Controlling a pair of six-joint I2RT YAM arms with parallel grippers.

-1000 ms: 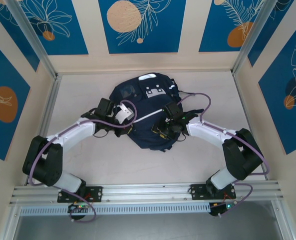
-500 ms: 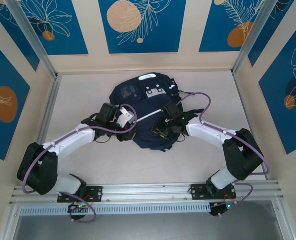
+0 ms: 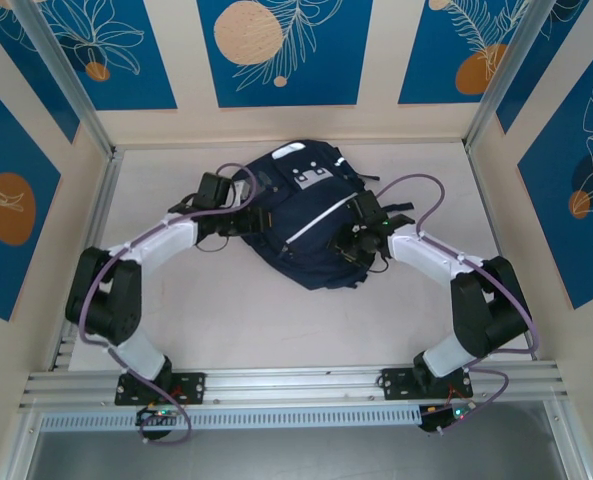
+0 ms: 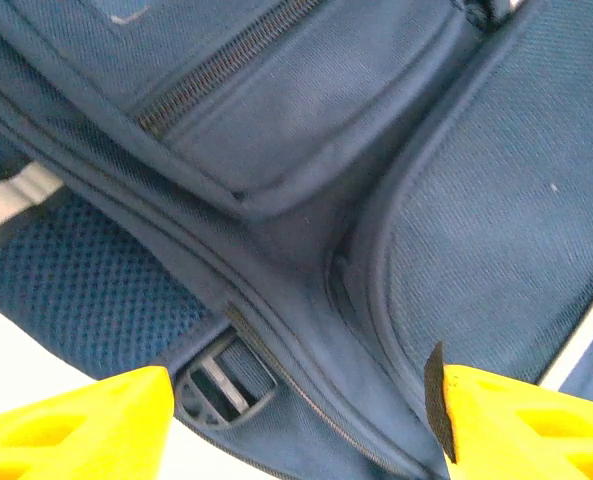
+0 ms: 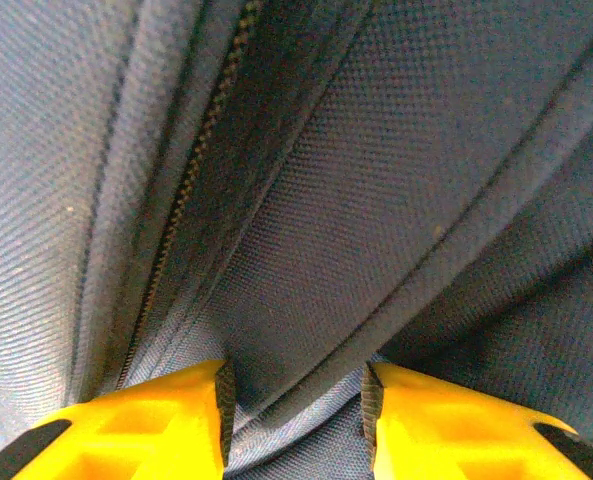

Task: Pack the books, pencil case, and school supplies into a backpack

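Backpack [image 3: 306, 250], bare table [image 3: 226, 320] around, right hand [image 5: 294, 385] pinching edge

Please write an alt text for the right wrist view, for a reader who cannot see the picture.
The right pincer grips a raised fold of the dark navy backpack between its two yellow fingers at the bottom edge. A zipper runs up the fabric on the left.

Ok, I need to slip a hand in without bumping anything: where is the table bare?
Widest bare table lies between the backpack and the near rail. Smaller patches sit in the far left and far right corners. Crowded: the middle, where the left arm and right arm meet the backpack.
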